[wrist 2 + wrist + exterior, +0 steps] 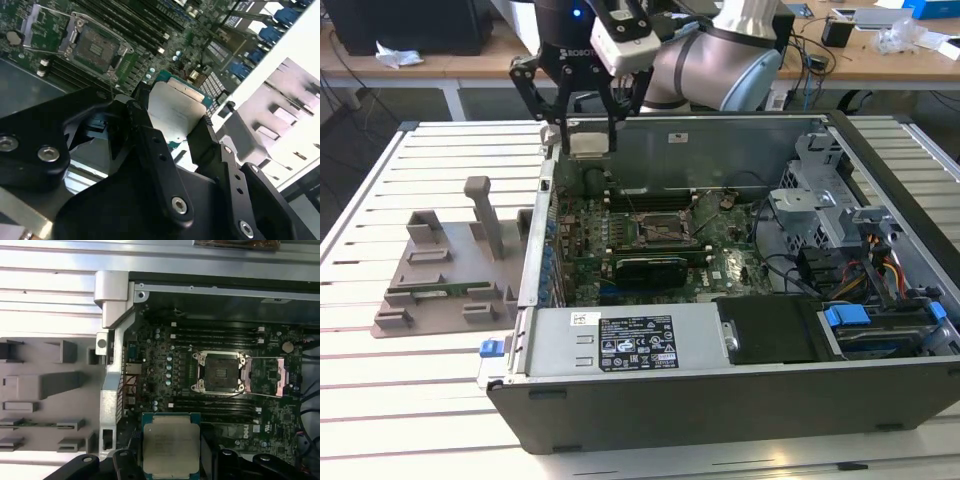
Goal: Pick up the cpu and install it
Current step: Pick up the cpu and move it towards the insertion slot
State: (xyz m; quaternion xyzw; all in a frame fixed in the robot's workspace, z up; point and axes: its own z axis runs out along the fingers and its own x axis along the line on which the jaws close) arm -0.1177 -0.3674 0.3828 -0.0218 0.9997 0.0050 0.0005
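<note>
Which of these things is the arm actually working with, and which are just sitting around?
In use: the gripper, shut on the cpu; the open socket; the computer case.
Lying about: the grey tray; the black expansion card.

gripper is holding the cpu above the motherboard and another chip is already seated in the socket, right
Not quite. The socket is empty, with its cover flipped open, as the first wrist view shows. The rest holds: the gripper is holding the cpu above the motherboard.
</note>
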